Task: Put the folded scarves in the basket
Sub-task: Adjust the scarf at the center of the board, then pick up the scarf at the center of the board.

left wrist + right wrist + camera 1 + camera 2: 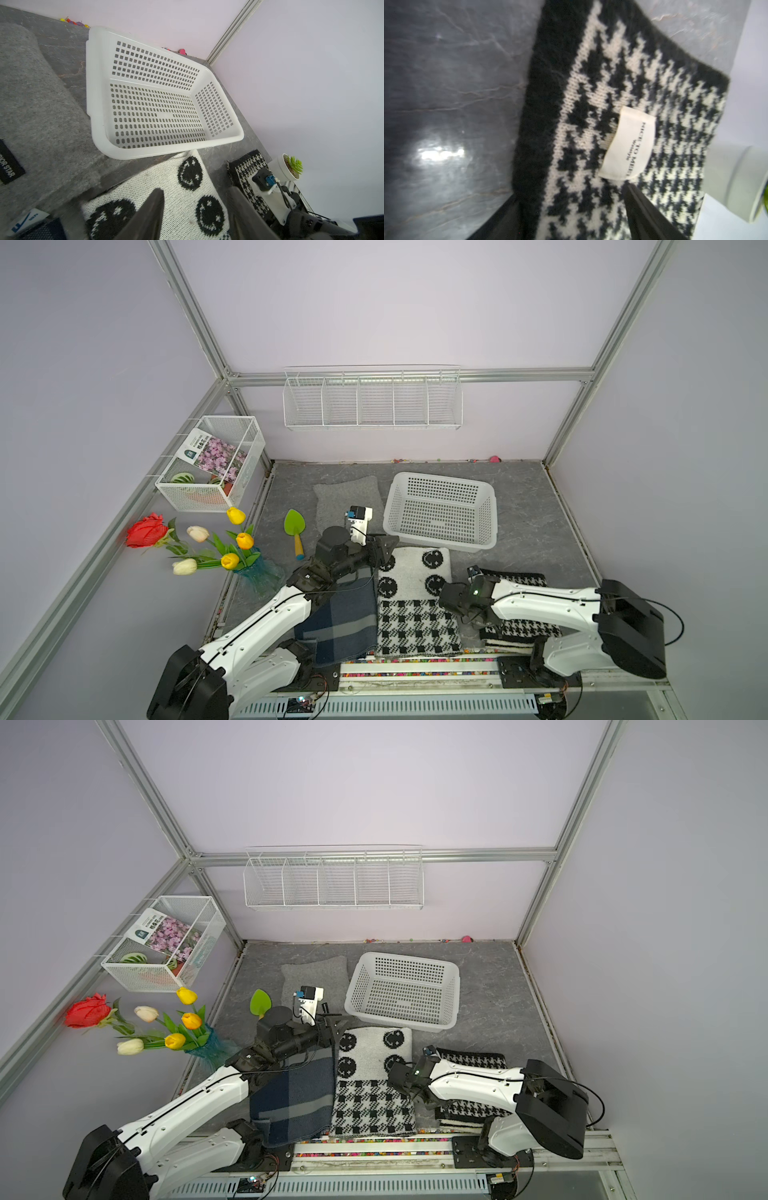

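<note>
Near edge: navy plaid scarf point(336, 622), smiley-and-check scarf point(415, 614) and houndstooth scarf point(532, 630) are lying folded side by side on the grey surface point(536, 531), all outside the basket. Right pincer point(570, 191) is hanging over the houndstooth scarf's dark border, jaws standing apart, one finger off the edge, the other above the weave near the label. Left pincer point(195, 190) is hovering over the smiley-and-check scarf's far corner, jaws apart. Beyond, the white basket point(440, 542) is sitting just beside that scarf's far edge; a grey scarf point(345, 493) is lying to the basket's left.
</note>
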{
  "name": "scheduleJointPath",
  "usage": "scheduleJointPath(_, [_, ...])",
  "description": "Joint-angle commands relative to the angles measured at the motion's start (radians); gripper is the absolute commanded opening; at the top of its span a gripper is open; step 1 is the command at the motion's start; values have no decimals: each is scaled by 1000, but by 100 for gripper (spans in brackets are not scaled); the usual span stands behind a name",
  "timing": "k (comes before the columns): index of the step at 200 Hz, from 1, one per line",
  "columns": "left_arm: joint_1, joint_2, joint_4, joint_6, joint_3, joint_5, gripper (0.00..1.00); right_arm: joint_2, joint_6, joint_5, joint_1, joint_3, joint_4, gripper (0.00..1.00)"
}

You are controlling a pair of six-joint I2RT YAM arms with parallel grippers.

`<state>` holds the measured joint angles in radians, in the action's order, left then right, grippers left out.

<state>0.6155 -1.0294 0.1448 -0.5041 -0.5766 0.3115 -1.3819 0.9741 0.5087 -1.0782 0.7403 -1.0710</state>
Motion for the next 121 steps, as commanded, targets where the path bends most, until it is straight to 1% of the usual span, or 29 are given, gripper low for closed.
scheduleJointPath(1, [4, 4, -7, -4, 24, -17, 54, 104, 19, 80, -26, 16, -26, 78])
scheduleJointPath(11, [4, -3, -9, -1, 27, -22, 54, 152, 18, 85, -58, 14, 5, 78])
scheduleJointPath(31, [4, -5, -11, 6, 29, -32, 54, 223, 13, 46, -120, 2, 87, 78])
scheduleJointPath(53, [4, -2, -18, 13, 26, -44, 54, 257, -10, -63, -169, -41, 227, 78])
scheduleJointPath(64, [4, -1, -18, 13, 28, -45, 54, 267, -14, -95, -198, -62, 287, 78])
scheduleJointPath(77, [4, -7, -14, 13, 26, -40, 54, 277, -8, -123, -210, -81, 336, 78])
scheduleJointPath(99, [4, -15, -13, 12, 26, -36, 54, 315, -1, -208, -224, -149, 483, 78])
scheduleJointPath(121, [4, -14, -13, 12, 25, -36, 54, 334, -7, -231, -242, -200, 574, 78])
